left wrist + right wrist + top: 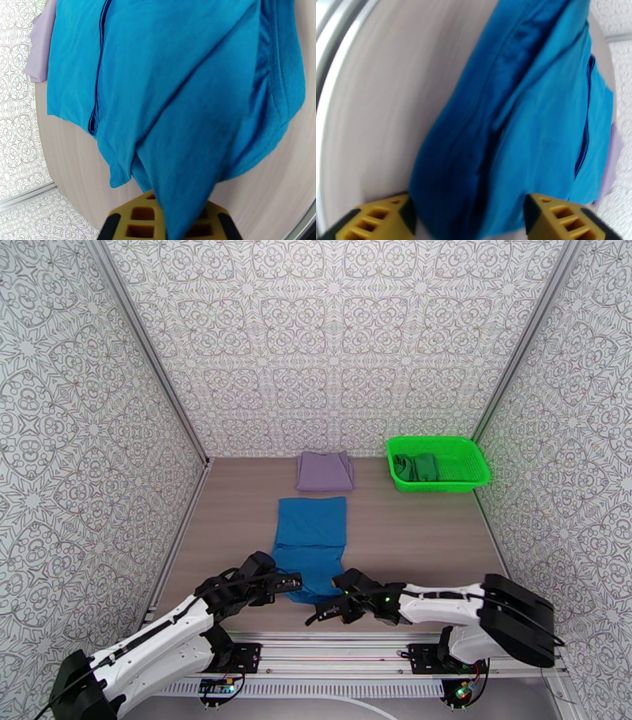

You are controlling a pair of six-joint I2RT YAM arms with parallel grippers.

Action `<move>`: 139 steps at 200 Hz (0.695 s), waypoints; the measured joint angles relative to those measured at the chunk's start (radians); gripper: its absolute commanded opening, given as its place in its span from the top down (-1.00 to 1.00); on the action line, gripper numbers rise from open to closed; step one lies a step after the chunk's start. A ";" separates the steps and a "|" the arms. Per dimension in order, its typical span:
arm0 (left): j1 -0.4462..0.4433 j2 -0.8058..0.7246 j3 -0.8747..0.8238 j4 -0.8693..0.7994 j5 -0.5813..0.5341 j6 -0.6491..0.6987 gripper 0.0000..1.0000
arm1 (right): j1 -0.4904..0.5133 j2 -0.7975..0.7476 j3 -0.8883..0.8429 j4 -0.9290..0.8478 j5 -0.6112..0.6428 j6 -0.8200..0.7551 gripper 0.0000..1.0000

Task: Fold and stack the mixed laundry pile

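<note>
Left claw (177,221) is pinching the near hem of the one blue shirt (310,536). Right claw (468,213) is straddling it, fingers spread wide. Beyond, one folded lavender-grey garment (325,470) is lying, and one dark green garment (417,466) is sitting in the green mesh basket (474,465). Patterned walls (332,335) are enclosing the wood-grain table (411,532).

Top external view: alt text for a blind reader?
The left gripper and right gripper sit at the near end of a blue garment laid lengthwise on the table. Behind it lies a folded lavender-grey garment; a dark green garment sits in a green mesh basket, back right.
</note>
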 measured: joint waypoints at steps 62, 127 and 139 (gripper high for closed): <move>0.002 -0.043 0.004 -0.039 0.016 0.000 1.00 | -0.002 -0.029 -0.069 0.133 0.097 -0.014 1.00; 0.179 0.004 0.176 -0.070 0.129 0.075 1.00 | -0.160 -0.199 0.075 0.032 0.039 0.032 1.00; 0.224 0.058 0.216 -0.048 0.160 0.100 1.00 | -0.209 -0.177 0.124 0.012 0.022 0.041 1.00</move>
